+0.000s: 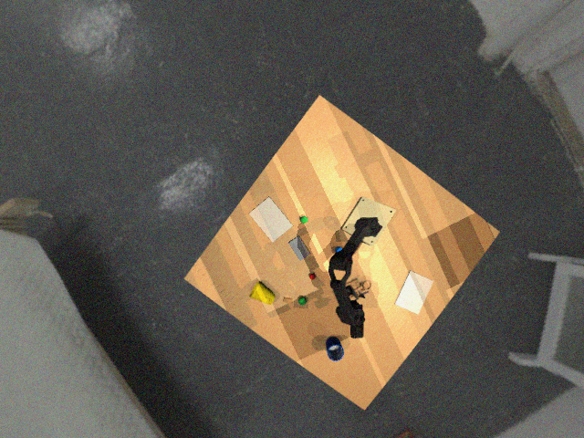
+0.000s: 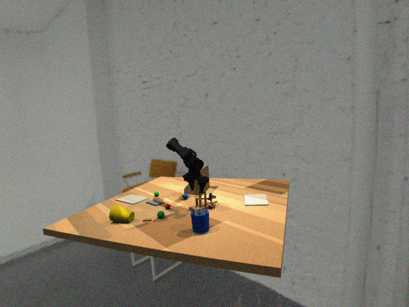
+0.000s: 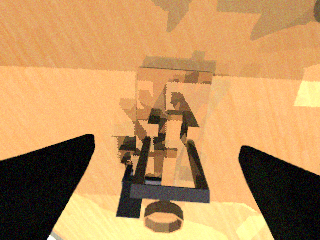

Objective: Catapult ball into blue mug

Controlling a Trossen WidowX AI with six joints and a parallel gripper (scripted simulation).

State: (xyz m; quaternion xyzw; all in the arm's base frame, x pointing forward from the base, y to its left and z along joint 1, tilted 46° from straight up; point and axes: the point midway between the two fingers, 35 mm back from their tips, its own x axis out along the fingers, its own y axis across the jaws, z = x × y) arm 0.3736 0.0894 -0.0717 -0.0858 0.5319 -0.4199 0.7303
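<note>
The catapult (image 1: 360, 290) (image 2: 211, 198) (image 3: 170, 194) stands near the middle of the table, partly hidden by the arm. Its round cup (image 3: 163, 216) looks empty in the wrist view. My gripper (image 3: 167, 146) is open and empty, with its fingers wide to either side of the catapult's frame in that view. The blue mug (image 1: 335, 349) (image 2: 200, 222) stands upright near the table's front. A red ball (image 1: 311, 276) (image 2: 167, 206), a blue ball (image 1: 338, 249) (image 2: 185, 196), a dark green ball (image 1: 302, 300) (image 2: 160, 214) and a bright green ball (image 1: 303, 219) (image 2: 156, 193) lie on the table.
A yellow cylinder (image 1: 262, 293) (image 2: 121, 214) lies on its side at the left. A small grey plate (image 1: 298, 247) (image 2: 154, 201) lies near a white sheet (image 1: 270, 218) (image 2: 131, 198). Another white sheet (image 1: 413, 292) (image 2: 256, 199) lies at the right.
</note>
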